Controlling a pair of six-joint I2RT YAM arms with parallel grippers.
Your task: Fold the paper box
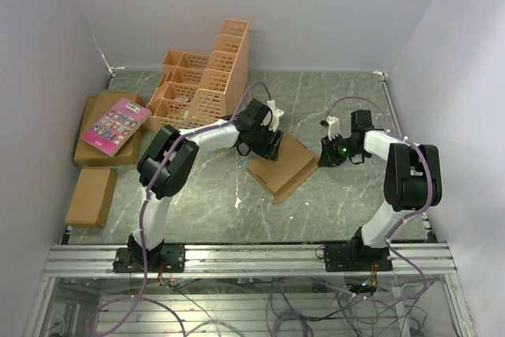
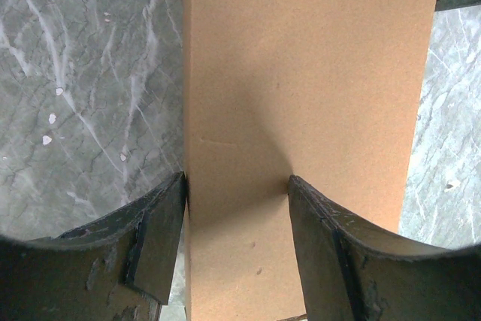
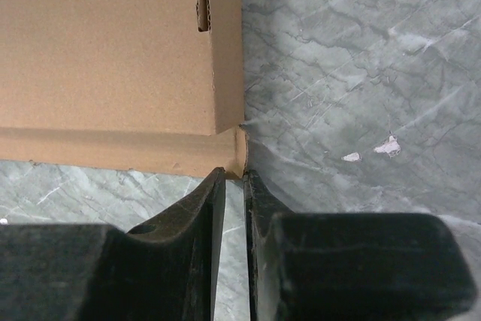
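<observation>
You have the paper box (image 1: 284,165) on the desk (image 1: 205,195) just before the crate (image 1: 201,84), seemingly near finished with one flap protruding; left tool (image 2: 237,186) spread apart over it, right tool (image 3: 234,174) nearly together at its corner, grip unconfirmed.

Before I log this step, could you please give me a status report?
Left gripper open over the paper box. Right gripper nearly shut at its corner flap, grip unclear. Nothing blocking.
</observation>
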